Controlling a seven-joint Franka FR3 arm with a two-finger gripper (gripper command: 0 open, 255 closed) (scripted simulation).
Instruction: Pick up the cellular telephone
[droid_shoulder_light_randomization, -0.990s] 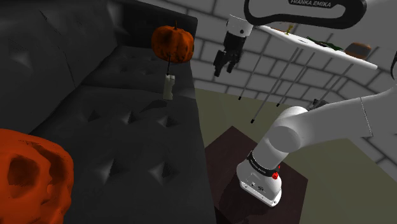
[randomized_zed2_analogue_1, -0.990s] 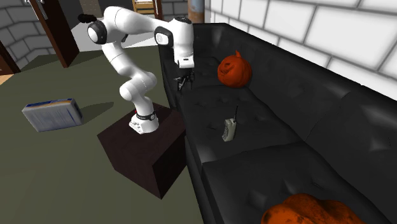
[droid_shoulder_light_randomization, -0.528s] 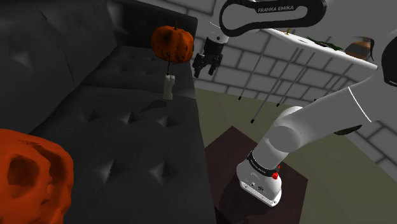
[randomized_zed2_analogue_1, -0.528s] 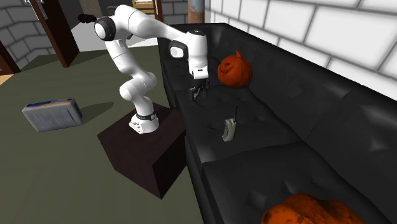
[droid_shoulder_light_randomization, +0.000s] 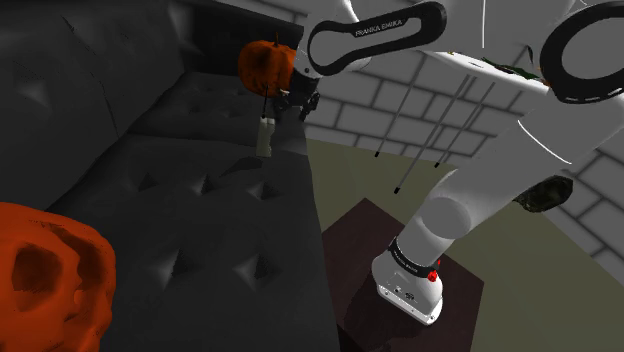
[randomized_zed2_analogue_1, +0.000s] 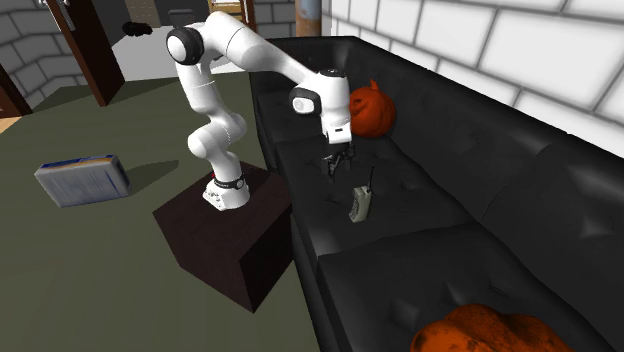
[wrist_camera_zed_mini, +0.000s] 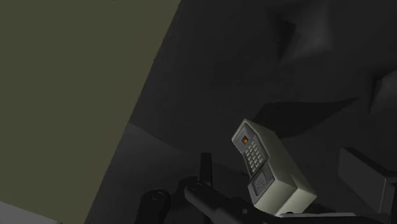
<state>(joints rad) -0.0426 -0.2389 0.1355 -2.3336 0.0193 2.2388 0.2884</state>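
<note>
Above the seat of a black tufted sofa, the black gripper at the end of the white arm, pointing down; fingers spread apart, nothing pinched between them. Just below and beyond the fingertips, on the side away from the dark stand, the cellular telephone: a pale grey-green handset with a thin dark antenna, upright on the seat cushion, near the fingers but apart from them. From the second exterior view, a plain gap between fingertips and handset; from the shoulder view, gripper and antenna overlapping in one dark spot just over the telephone, so no telling there of touching or not. In the wrist view, the front face of the telephone: a dark keypad with a small orange-red mark above it, close ahead of the fingers. Beside the fingers, toward the sofa back, an orange pumpkin; far past the telephone from the fingers, at the other end of the seat, a second orange lump. On the olive floor in the second exterior view, well apart from the fingers, a flat blue-grey box; in the shoulder view, behind the arm, a grey brick wall.
</note>
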